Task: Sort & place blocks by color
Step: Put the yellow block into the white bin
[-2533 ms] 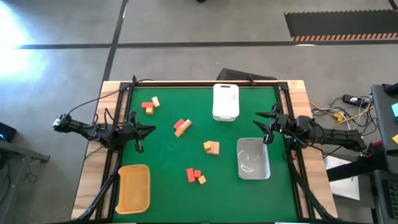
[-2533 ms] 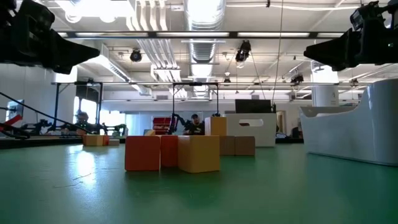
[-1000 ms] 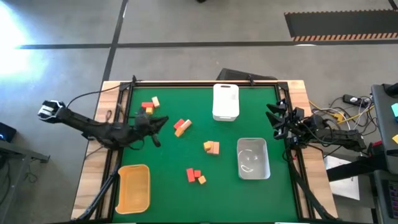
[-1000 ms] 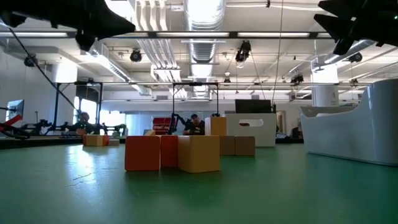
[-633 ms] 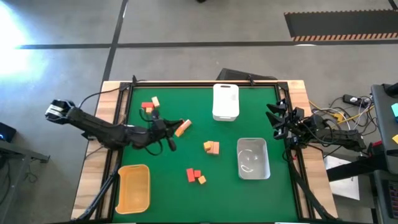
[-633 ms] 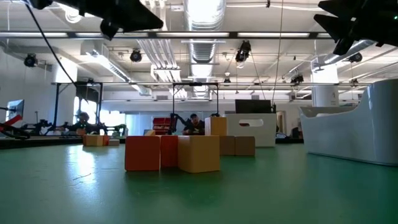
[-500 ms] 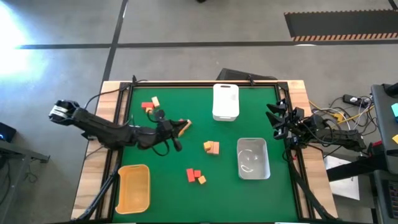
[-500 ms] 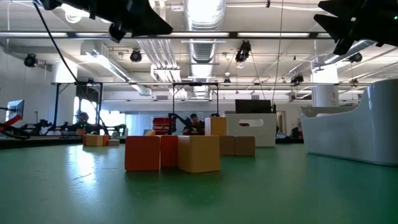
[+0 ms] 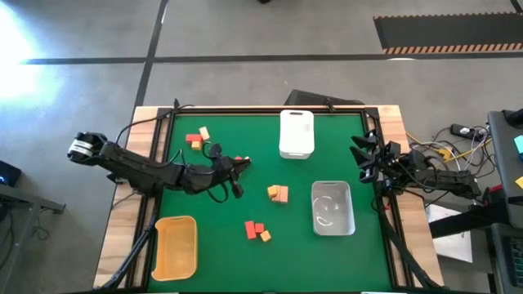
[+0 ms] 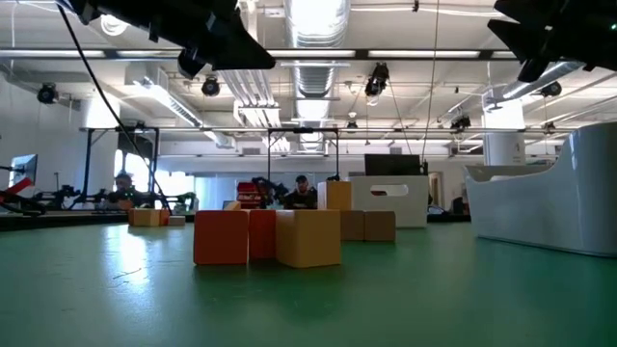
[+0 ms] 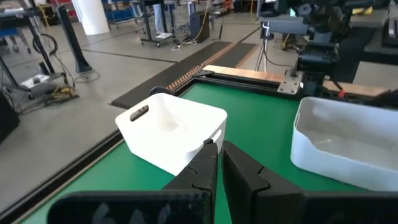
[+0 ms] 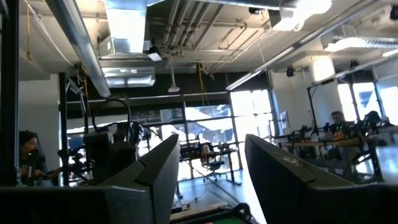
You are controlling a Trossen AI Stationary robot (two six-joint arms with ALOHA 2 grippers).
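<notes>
Small blocks lie in groups on the green mat: a red and a tan one (image 9: 197, 137) at the far left, an orange pair (image 9: 278, 193) in the middle, red and orange ones (image 9: 257, 232) nearer the front. My left gripper (image 9: 243, 162) hangs shut and bare high over the mat; it covers most of another group below it. In the left wrist view the left gripper (image 11: 216, 148) points at the white tray (image 11: 171, 132). My right gripper (image 9: 357, 158) waits open at the right edge, with nothing between the fingers of the right gripper (image 12: 208, 163).
A white tray (image 9: 297, 133) stands at the far middle, a clear tray (image 9: 332, 207) at the right and a yellow tray (image 9: 176, 247) at the near left corner. A black frame (image 9: 270, 109) rims the mat. In the low view the near blocks (image 10: 265, 236) stand mid-table.
My left gripper has reached from the left side toward the table's middle, high above the mat. It now hangs over the red and orange blocks left of centre and has stayed shut. No block has moved.
</notes>
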